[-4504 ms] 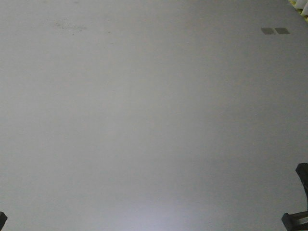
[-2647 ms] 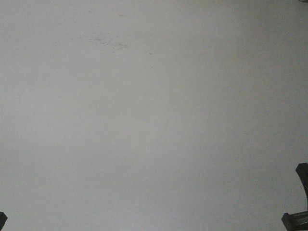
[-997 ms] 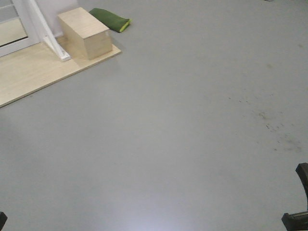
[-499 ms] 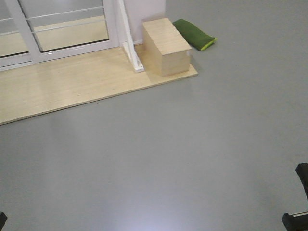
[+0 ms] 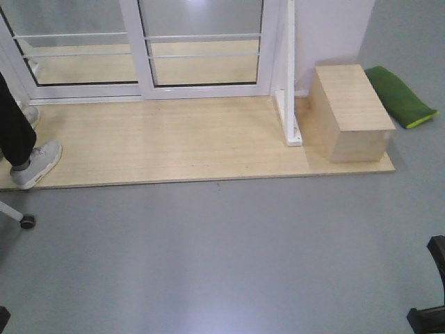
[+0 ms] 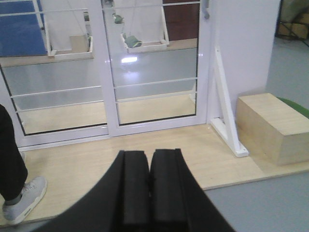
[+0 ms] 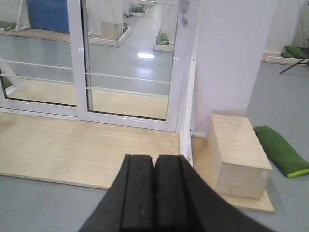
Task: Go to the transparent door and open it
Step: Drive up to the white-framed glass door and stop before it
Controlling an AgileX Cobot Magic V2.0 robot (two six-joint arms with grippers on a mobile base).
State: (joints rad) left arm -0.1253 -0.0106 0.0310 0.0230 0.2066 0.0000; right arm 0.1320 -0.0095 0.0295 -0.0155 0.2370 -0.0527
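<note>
Approach to door: middle open, both flanks obstructed.
Grey floor lies bare up to the wooden platform, and the platform strip in front of the transparent door is bare as well. Right flank: white slanted post footed on the platform, wooden box just beside it, green mat beyond the box. Left flank: a person's shoe on the platform edge, with a chair caster on the floor near it.

No writing, label, brand, number or sign can be read anywhere, whether on the transparent door, the wooden box or the green mat.
</note>
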